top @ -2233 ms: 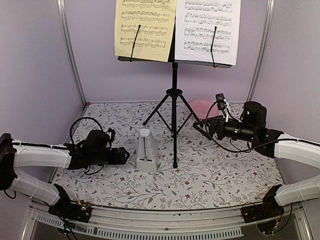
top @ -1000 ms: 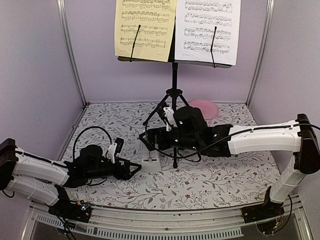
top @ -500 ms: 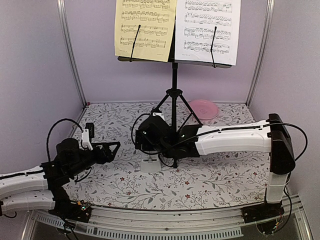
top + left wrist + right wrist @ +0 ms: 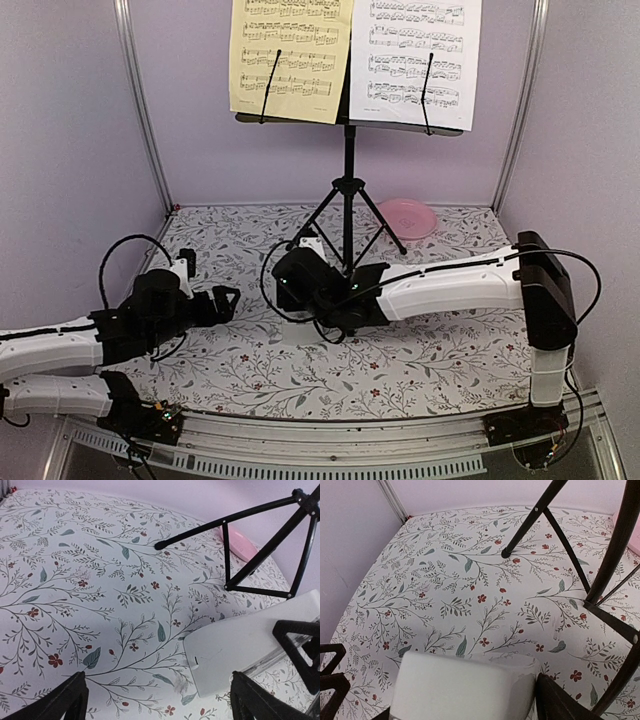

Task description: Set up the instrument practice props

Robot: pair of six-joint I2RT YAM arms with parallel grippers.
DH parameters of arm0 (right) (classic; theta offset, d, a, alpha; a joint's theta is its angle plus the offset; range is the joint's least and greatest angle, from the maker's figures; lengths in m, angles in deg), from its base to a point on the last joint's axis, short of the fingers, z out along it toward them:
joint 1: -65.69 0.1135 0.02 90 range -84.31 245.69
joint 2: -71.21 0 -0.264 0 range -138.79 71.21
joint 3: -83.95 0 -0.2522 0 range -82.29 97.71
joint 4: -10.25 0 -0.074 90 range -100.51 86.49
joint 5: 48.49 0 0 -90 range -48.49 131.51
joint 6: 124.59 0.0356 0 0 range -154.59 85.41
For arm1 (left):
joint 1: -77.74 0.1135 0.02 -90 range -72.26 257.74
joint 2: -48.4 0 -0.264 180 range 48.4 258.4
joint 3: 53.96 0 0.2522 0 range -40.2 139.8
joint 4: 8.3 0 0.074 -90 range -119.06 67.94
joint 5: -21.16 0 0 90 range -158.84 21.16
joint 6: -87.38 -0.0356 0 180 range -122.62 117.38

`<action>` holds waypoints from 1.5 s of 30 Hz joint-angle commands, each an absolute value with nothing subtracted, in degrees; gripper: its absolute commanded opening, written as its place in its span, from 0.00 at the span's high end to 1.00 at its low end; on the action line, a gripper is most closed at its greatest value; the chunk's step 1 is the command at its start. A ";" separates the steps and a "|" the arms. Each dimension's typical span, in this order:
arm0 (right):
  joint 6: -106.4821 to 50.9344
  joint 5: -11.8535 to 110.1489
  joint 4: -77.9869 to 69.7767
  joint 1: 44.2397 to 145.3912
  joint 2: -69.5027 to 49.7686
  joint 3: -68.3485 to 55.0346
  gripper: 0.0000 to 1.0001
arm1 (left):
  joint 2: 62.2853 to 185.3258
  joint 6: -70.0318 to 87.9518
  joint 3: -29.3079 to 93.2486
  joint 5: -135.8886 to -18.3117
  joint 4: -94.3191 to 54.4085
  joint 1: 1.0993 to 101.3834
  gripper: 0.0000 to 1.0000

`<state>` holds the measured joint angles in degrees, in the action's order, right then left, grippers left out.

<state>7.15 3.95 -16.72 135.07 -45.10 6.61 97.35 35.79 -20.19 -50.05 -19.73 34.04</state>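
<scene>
1. Metronome [image 4: 465, 680] sits on the table [image 4: 450, 350] near the music stand [image 4: 349, 180] legs, between the spread fingers of the right end effector [image 4: 445, 695], which is not yet pinching it.
2. Left end effector [image 4: 160, 702] hangs wide open nearby, holding nothing.
3. Closing squarely on the flat sides should keep the smooth casing from slipping or tipping.
4. Yellowish page [image 4: 290, 55] and white page [image 4: 415, 50] show printed notes; no words or brand are readable.
</scene>
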 commanded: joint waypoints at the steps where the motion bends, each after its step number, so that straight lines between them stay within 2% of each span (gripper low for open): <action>1: -0.14 6.08 -8.93 135.21 -42.13 1.98 0.33 | 99.90 34.72 -17.82 -50.10 -22.20 34.65 0.01; 7: -7.07 11.27 -3.46 135.26 -38.48 -2.80 0.43 | 97.51 29.87 -21.11 -57.56 -16.34 34.59 0.01; 14: -14.44 21.46 2.82 134.05 -32.90 -8.99 0.47 | 95.61 23.16 -27.04 -71.68 -5.94 34.52 0.04; 18: -17.62 27.42 6.14 132.83 -30.54 -12.28 0.47 | 98.33 20.40 -28.83 -75.31 -2.37 33.42 0.06; 28: -22.57 38.27 12.01 130.59 -26.00 -19.26 0.50 | 103.85 10.17 -35.85 -75.10 10.80 27.37 0.03; 45: -23.81 45.09 14.37 129.34 -24.40 -22.14 0.53 | 127.99 3.64 -30.02 -62.42 20.31 15.68 0.02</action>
<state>-24.24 42.70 8.94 129.52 -27.35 -22.15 124.12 5.92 -32.78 -65.90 14.93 17.62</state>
